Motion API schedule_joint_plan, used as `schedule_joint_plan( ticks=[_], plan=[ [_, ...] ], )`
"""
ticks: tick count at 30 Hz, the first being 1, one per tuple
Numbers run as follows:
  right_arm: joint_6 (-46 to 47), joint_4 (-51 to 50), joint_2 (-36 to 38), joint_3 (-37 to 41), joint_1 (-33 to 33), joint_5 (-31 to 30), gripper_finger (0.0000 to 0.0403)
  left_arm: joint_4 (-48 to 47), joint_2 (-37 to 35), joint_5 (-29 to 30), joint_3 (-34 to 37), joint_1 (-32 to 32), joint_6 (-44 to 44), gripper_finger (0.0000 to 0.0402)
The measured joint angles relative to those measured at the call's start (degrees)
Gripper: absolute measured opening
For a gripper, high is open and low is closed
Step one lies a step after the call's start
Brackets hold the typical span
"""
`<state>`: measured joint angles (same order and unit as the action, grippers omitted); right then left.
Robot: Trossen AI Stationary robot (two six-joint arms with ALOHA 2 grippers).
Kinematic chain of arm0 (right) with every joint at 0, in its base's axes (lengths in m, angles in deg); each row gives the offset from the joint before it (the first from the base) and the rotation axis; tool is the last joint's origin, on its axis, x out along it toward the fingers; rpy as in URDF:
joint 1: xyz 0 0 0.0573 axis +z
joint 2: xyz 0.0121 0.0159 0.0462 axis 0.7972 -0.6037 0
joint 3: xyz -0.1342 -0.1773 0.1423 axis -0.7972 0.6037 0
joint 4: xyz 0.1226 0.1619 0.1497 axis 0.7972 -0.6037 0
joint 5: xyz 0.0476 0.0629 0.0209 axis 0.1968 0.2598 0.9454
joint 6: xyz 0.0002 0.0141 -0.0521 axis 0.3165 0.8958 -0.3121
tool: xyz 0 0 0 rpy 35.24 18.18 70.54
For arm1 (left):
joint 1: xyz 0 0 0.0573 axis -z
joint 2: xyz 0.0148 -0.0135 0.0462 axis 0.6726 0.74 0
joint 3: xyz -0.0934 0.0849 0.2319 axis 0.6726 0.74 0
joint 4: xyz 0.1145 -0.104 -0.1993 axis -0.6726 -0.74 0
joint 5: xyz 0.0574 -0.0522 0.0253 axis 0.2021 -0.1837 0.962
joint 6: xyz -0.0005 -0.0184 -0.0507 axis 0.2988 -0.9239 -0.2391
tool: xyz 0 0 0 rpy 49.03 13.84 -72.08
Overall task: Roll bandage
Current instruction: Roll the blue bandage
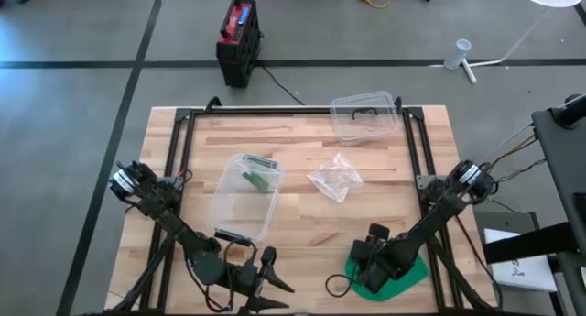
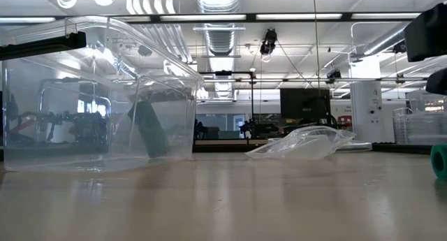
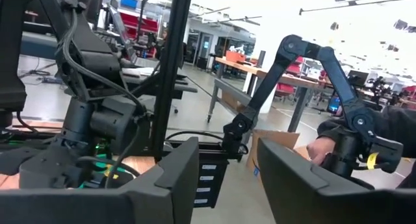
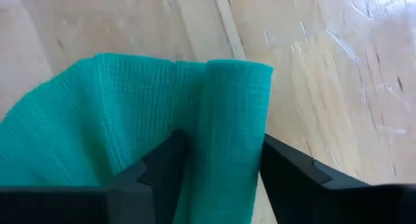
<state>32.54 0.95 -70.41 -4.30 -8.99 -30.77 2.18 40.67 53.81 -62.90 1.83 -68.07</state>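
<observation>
Wooden table (image 1: 302,215) | right pincer (image 4: 218,162) pinching green bandage (image 4: 130,113) roll (near edge) | left pincer (image 3: 224,178) spread, idle

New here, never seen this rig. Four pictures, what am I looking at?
Two dark robot arms work at a wooden table. One camera looks straight down, one sits at table level, and one rides on each wrist.

On the table lie a clear plastic box with something green inside, a crumpled clear plastic bag, a clear lid and a green mesh bandage.

The right gripper straddles the bandage's rolled part, fingers either side; a firm grip is not certain. The left gripper is open at the near edge, holding nothing.
</observation>
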Motion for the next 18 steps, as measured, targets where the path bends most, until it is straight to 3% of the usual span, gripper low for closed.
schedule_joint_plan(
  ticks=[8, 14, 18],
  plan=[
    [-8.8, -1.0, 0.6, -3.0, -1.1, -1.5, 0.01, -7.3, 0.0, 0.1, 0.0, 0.0, 0.2, 0.014],
    [-16.2, -1.9, 0.6, -7.5, -2.3, -1.6, 0.0028, -11.8, 0.0, 7.8, 0.2, -0.6, -0.9, 0.0152],
    [-22.5, -6.9, 0.6, -13.9, -2.7, -5.0, 0.0009, -16.6, 0.0, 11.6, 0.2, -1.8, -0.9, 0.0161]
  ],
)
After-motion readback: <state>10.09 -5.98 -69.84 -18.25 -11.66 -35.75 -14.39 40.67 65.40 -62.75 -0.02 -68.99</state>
